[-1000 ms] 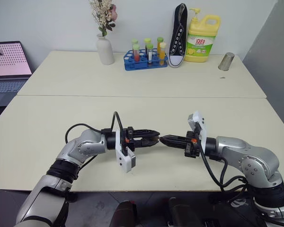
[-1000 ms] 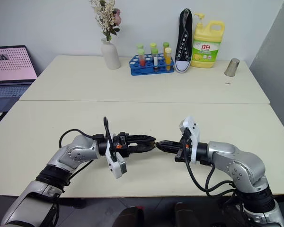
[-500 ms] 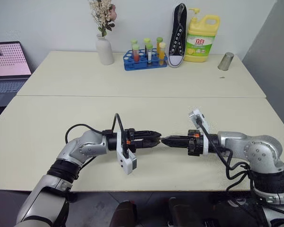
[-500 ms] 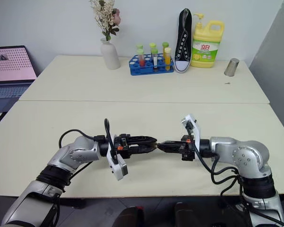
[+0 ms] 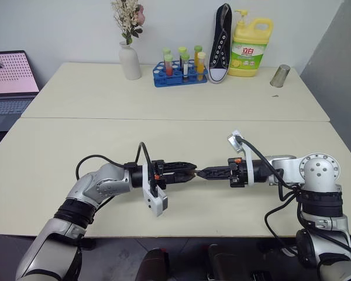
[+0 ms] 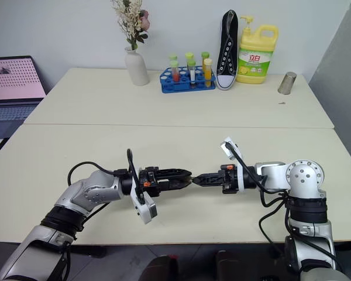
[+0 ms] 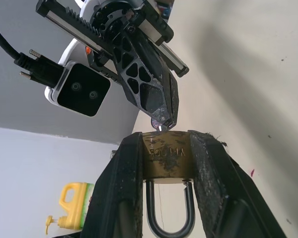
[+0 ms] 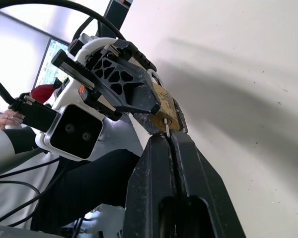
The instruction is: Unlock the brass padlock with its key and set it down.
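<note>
Two robot arms meet tip to tip above the near part of a pale bench [image 5: 58,152], close to its front edge. The left tool [image 5: 190,171] points toward the right one and grips the padlock [image 7: 165,157] between its two fingers, brass body clamped at the fingertips, silver shackle hanging back into the gap between them. The right tool [image 5: 202,173] faces it, fingers pressed tight together on the key [image 8: 166,127], a thin silvery sliver whose tip sits at the bottom face of the padlock; whether it is fully inside the keyhole cannot be told. From the head views both padlock and key are too small to make out between the black fingertips. The bench beneath and around the tools is bare, with wide open surface on every side. Far off along the back edge stand a white vase [image 5: 129,61] of dried flowers, a blue rack [image 5: 179,74] of tubes, a black shoe [image 5: 220,42] propped upright, a yellow bottle [image 5: 250,47] and a metal cup [image 5: 279,76]. A laptop [image 5: 10,82] is cut off at the left. A person's hand [image 8: 9,119] shows in the right wrist view.
</note>
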### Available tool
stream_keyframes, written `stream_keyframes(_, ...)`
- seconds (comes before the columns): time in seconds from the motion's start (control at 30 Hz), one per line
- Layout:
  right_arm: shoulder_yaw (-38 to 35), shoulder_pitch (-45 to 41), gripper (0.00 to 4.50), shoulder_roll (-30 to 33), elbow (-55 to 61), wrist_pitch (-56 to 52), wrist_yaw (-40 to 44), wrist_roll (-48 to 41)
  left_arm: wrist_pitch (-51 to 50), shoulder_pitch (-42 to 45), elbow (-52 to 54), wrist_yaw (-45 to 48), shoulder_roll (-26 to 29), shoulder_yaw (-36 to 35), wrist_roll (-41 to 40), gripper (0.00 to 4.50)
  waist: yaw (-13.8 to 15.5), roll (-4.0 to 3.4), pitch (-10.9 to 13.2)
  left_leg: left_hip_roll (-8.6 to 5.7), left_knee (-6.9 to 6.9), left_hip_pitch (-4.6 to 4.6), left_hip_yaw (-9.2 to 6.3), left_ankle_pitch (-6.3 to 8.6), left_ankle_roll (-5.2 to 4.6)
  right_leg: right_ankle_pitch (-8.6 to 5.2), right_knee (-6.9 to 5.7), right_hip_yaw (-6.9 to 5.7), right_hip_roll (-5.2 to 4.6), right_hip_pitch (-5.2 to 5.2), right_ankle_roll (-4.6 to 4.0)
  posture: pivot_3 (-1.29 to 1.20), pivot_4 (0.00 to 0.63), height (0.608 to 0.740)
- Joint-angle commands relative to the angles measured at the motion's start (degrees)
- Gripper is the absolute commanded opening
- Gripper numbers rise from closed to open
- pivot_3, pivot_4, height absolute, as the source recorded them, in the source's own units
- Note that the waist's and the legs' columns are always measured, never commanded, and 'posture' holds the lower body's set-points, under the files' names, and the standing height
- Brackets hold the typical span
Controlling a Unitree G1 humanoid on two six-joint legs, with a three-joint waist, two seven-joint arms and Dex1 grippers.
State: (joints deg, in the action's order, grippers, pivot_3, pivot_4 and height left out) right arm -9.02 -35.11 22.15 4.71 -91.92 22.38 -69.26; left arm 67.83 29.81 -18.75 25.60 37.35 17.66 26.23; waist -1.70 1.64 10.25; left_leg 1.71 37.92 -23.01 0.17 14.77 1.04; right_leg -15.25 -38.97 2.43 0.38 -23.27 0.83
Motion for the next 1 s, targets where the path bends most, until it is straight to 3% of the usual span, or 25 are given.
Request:
stream_keyframes(0.03,-0.6,-1.5,0.00,-0.5,3.4,0.7,1.4,-1.9,-0.6,-0.1,1.7,-0.9,0.5,-0.8,0.0,0.98,0.0,0.00,0.0,0.00,0.00,0.00,0.00,0.00,0.00,0.00,0.00,0.00,0.00,0.00,0.00,0.00,0.150,0.740)
stream_keyframes(0.17,3.5,0.6,0.00,2.7,9.9,5.5,5.2,1.6,-1.0,-0.2,1.6,-1.2,0.7,-0.7,-0.4,0.98,0.0,-0.01,0.0,0.00,-0.01,0.00,-0.01,0.00,0.00,-0.01,0.00,-0.01,0.00,-0.02,0.01,0.00,0.150,0.740)
stream_keyframes(0.27,7.0,2.0,0.58,5.4,13.9,11.4,9.1,5.8,-1.8,-0.3,1.4,-1.3,0.8,-0.6,-1.0,0.98,0.0,-0.01,0.0,0.00,-0.02,-0.01,-0.02,0.00,0.00,-0.01,0.01,-0.03,0.01,-0.02,0.02,0.00,0.150,0.740)
stream_keyframes(0.47,13.3,5.4,2.78,13.2,19.3,22.5,17.9,14.1,-2.4,0.0,1.2,-1.2,0.8,-0.2,-1.7,0.98,0.0,-0.02,0.0,-0.02,0.00,0.00,-0.02,0.00,0.00,-0.15,0.02,-0.05,0.01,-0.02,0.26,0.00,0.150,0.740)
stream_keyframes(0.63,12.7,7.9,4.49,13.1,20.0,31.8,18.8,19.9,-2.3,0.8,0.5,-1.1,0.7,0.1,-2.0,0.98,0.0,-0.02,0.0,0.00,0.00,0.00,-0.01,0.00,0.00,-0.15,0.01,-0.04,0.01,-0.02,0.26,0.00,0.150,0.740)
stream_keyframes(1.0,16.0,7.3,4.50,7.3,17.2,34.0,16.7,23.9,-2.4,1.5,0.2,-0.9,0.0,0.8,-2.5,0.98,0.0,-0.02,0.0,-0.02,0.00,0.01,0.01,0.00,0.00,-0.01,0.01,-0.05,-0.01,-0.02,0.03,0.00,0.150,0.740)
